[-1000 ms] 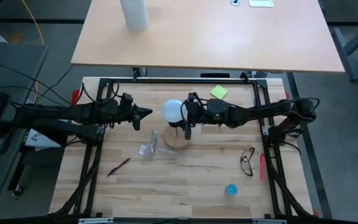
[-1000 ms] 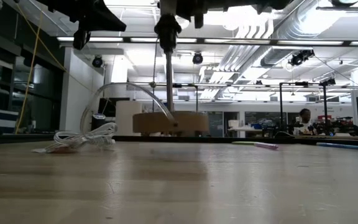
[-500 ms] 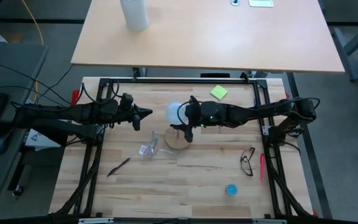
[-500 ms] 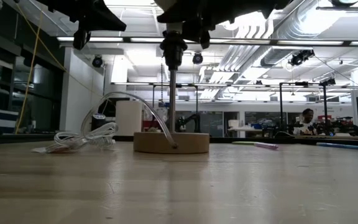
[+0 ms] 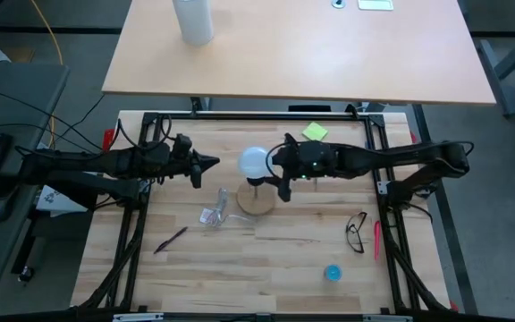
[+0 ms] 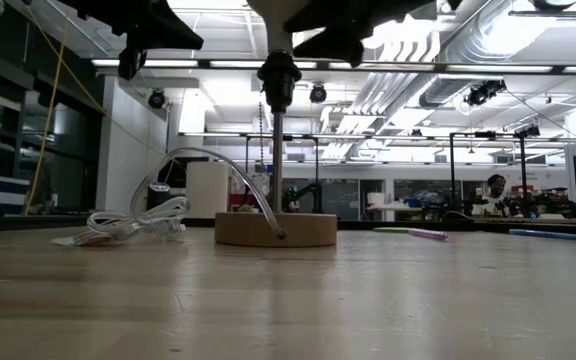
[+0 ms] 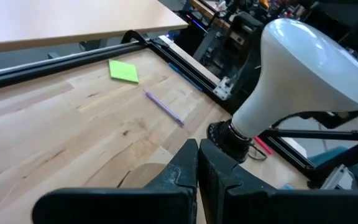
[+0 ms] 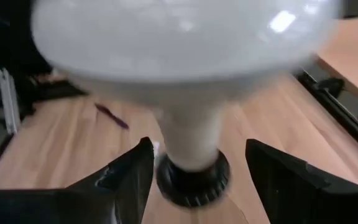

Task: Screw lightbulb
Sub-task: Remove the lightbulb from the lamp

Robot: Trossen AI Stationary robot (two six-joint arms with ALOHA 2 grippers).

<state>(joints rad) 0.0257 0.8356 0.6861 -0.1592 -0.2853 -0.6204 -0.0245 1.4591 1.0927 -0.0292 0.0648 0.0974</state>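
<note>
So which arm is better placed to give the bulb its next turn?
Probably the right. The right gripper has its open fingers on either side of the bulb neck, just above the socket. The left gripper is shut and off to the side.

A robotics laboratory. A wooden workbench [image 5: 266, 259] framed by black metal rails carries two dark arms. Beyond it lie a large open hall with exposed ceiling ducts [image 6: 438, 60], strip lighting, further equipment rigs [image 6: 488, 160] and a seated person [image 6: 489, 192] far right.

Right gripper [image 8: 194, 180] fingers spread; left gripper [image 7: 197, 180] fingers closed.
</note>
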